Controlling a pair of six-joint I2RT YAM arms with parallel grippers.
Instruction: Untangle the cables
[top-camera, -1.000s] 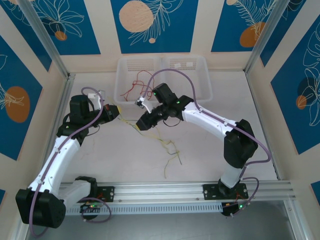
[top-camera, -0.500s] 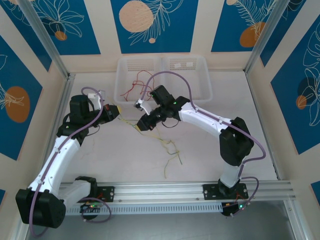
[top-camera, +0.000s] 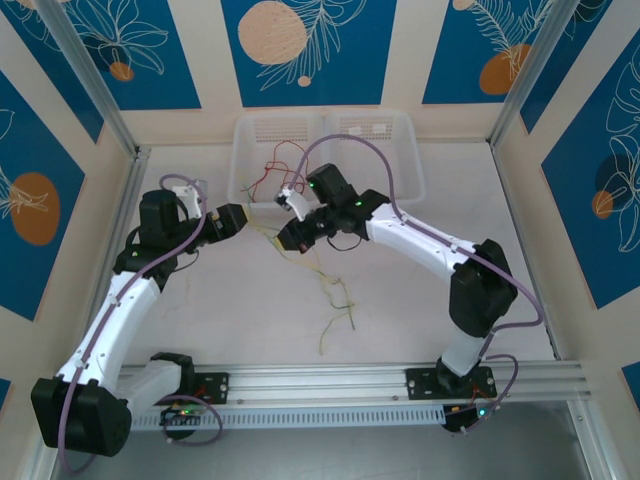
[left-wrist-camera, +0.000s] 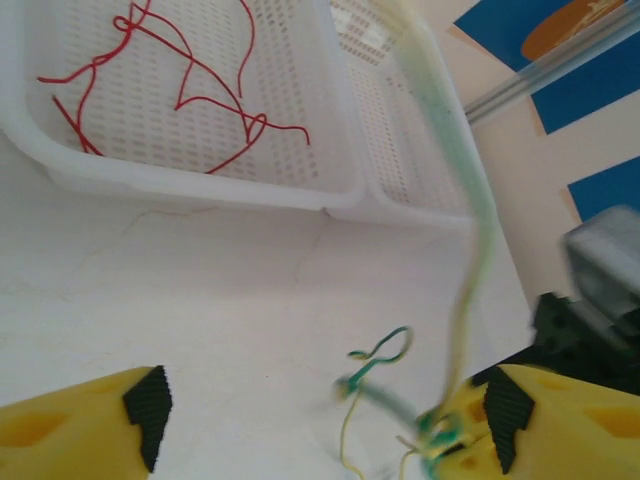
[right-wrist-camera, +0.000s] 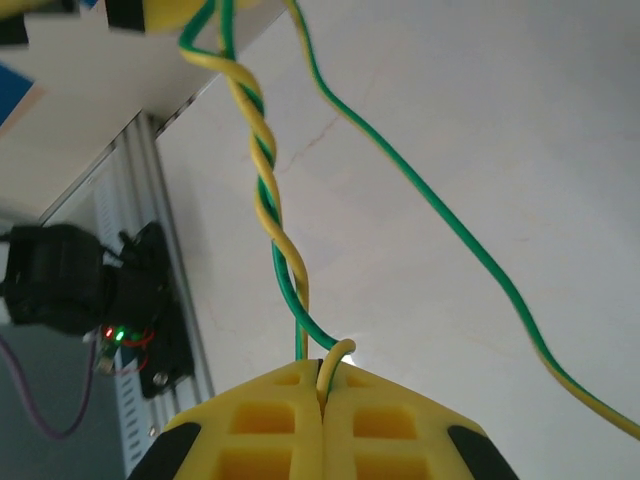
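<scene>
My left pincer (left-wrist-camera: 322, 410) stands wide open over the table (left-wrist-camera: 200, 290), gripping nothing; a kinked end of the yellow-green wires (right-wrist-camera: 266, 185) bunches against one of its fingers. Beyond it, the red wires (left-wrist-camera: 252, 128) lie in the left half of the white basket (left-wrist-camera: 200, 190). My right pincer (right-wrist-camera: 322, 395), just beside the left one, is clamped tight on a yellow strand, and from it a twisted yellow and green pair runs up to the left pincer. Loose ends trail on the table toward the near rail.
</scene>
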